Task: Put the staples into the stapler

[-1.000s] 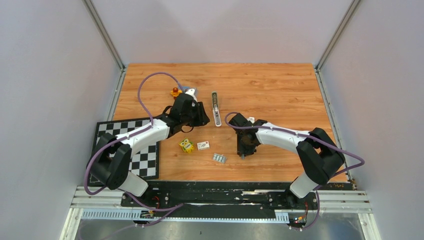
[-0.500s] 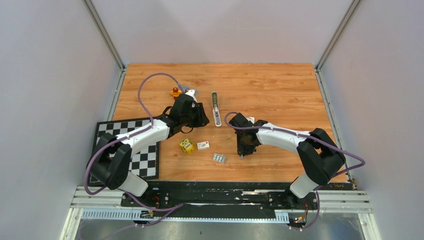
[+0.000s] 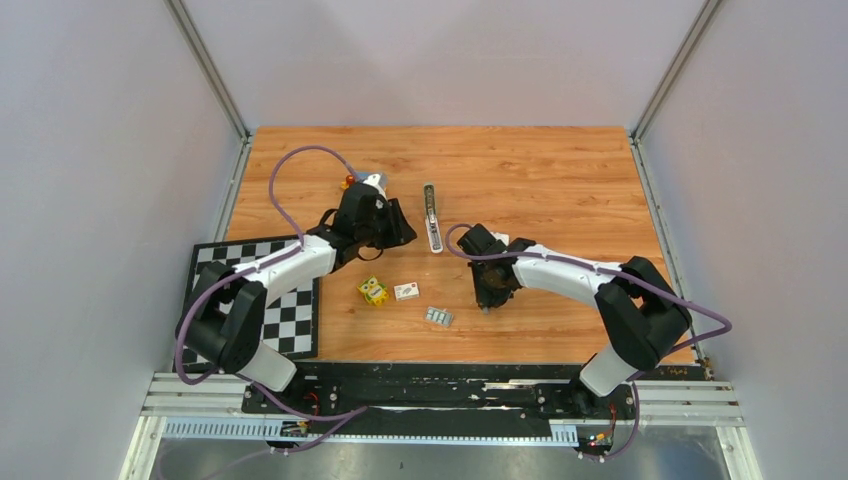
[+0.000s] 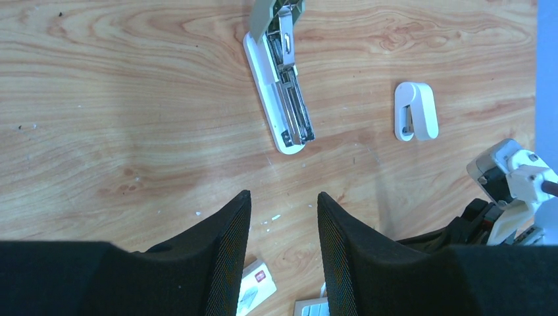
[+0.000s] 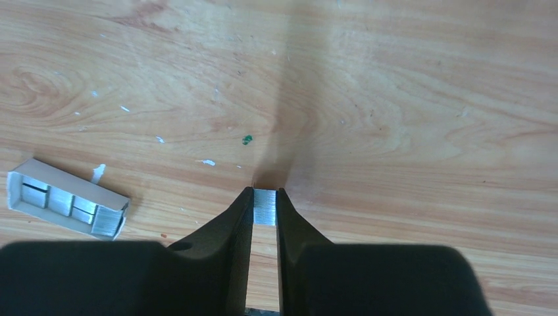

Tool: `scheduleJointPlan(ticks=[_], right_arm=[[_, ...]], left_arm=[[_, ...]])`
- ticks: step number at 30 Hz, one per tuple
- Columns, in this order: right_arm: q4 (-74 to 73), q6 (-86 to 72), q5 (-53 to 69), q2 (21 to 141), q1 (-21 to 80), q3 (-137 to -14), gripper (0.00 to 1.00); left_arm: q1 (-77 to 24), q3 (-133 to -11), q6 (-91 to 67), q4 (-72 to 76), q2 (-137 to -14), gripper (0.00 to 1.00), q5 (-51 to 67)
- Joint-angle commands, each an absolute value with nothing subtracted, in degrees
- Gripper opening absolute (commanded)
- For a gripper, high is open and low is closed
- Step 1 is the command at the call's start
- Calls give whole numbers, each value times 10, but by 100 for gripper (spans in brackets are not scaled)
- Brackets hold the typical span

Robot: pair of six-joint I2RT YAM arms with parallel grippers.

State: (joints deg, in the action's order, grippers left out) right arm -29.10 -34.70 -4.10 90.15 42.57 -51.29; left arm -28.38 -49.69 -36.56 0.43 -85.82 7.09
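right gripper (image 5: 264, 197) pinching 1 strip of staples (image 5: 265, 210), left gripper (image 4: 281, 205) fingers half apart holding nothing, opened stapler (image 4: 286, 105) just ahead across open wooden table (image 4: 118, 118)

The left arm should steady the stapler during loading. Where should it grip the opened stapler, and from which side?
Probably its white base, pinched across the narrow width near the hinge end, coming down from above. The stapler lies flat and opened, both long edges bare, and the left gripper closes across that width. That keeps the fingers off the open channel where the staples go.
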Motion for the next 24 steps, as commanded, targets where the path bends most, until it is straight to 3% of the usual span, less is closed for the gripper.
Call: scheduleJointPlan(ticks=[1, 9, 24], right_arm=[[-307, -307, -72, 893, 416, -556, 17], [-301, -274, -71, 960, 403, -688, 16], [-231, -260, -40, 1087, 389, -860, 16]], left_arm=[[-268, -491, -390, 47, -875, 45, 106], [-254, -492, -417, 99, -917, 49, 155], [-218, -498, -452, 183, -1006, 47, 207]])
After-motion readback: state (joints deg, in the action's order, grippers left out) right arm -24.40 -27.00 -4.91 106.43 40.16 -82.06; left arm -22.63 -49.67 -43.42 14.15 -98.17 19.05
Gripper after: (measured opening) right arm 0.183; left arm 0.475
